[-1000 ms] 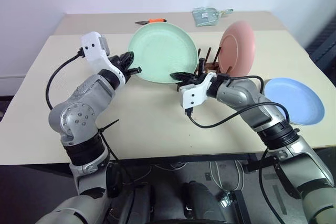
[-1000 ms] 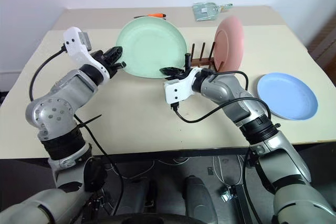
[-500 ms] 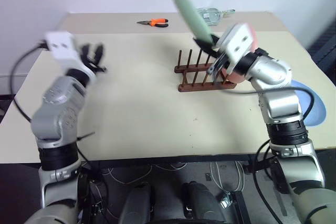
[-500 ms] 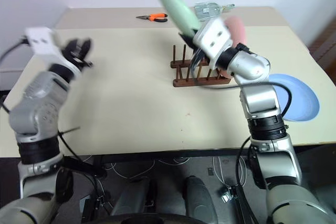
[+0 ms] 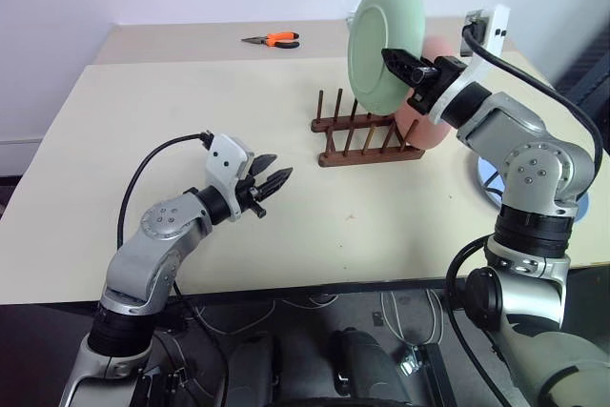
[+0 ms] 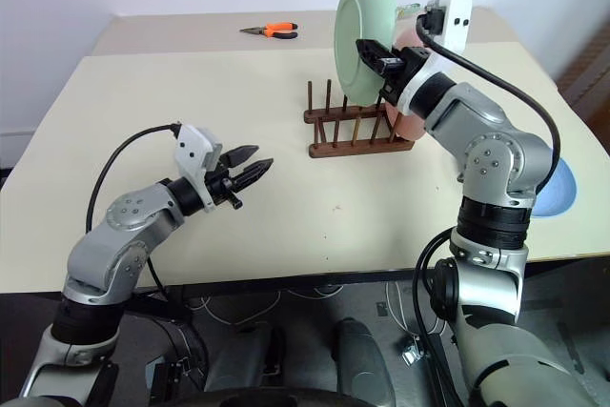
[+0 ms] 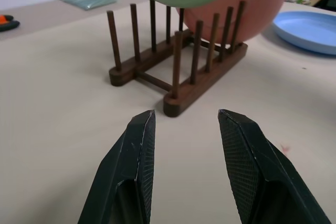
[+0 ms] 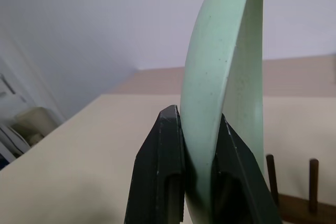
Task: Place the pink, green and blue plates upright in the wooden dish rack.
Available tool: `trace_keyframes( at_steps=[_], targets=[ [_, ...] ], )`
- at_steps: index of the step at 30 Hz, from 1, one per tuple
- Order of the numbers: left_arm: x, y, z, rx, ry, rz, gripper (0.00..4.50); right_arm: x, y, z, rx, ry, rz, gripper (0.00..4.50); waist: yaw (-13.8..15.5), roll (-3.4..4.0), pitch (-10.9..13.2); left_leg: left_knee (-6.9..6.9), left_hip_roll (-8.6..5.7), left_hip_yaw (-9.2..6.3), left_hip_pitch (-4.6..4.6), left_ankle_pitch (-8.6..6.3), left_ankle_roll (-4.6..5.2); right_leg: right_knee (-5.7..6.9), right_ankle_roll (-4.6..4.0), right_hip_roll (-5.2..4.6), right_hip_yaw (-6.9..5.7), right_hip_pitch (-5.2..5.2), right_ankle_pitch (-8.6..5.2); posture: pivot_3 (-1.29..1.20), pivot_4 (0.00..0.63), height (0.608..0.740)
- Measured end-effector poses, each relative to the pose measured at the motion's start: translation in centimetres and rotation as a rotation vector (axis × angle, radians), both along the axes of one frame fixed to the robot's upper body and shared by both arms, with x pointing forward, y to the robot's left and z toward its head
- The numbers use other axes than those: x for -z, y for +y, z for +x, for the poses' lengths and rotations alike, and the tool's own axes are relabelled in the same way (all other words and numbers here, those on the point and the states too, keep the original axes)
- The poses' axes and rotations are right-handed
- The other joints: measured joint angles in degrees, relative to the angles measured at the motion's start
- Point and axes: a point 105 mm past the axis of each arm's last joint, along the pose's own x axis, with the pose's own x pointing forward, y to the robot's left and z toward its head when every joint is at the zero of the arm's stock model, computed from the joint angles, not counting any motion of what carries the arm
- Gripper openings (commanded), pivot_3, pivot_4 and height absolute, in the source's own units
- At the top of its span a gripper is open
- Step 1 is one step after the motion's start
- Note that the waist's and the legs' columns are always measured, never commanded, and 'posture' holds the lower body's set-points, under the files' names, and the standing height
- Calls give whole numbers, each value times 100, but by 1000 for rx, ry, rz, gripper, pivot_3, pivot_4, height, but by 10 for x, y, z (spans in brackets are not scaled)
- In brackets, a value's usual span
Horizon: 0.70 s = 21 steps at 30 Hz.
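Beige tabletop (image 5: 315, 207) fills the middle of the head views, wide and bare across its left half and along the near edge, with orange-handled pliers (image 5: 274, 40) far up toward the back edge. At lower left the left gripper (image 5: 270, 181) hangs just above that bare stretch, its two black fingers partly spread and holding nothing, pointing toward the wooden dish rack (image 5: 367, 132) right of centre. Most of the rack's left-hand peg slots stand free; the pink plate (image 5: 426, 124) is upright at its right end. Above the rack, at upper right, the right gripper (image 5: 404, 66) has its fingers pinched tight on the rim of the green plate (image 5: 381, 42), held on edge in the air. At the far right edge the blue plate (image 7: 311, 30) lies flat on the table.
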Motion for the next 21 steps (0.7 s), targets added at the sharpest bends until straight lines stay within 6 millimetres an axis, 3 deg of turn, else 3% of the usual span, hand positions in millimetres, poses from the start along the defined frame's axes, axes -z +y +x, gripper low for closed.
trace_keyframes(
  at_steps=[17, 21],
  targets=[
    [0, -4, -8, 34, -4, 0, 1902, -1, -16, 5, 92, 6, 14, 0, 12, 0, 0, 0, -1, 1, 0, 4, 6, 1, 1, 2, -1, 2, 0, 0, 150, 740],
    [0, -5, -9, 41, -3, 1, 1902, 12, -15, 5, 106, 43, 19, 0, 11, 0, 0, 0, -1, 1, 0, 4, 6, 1, 1, 3, -1, 2, 0, 0, 150, 740]
  ],
)
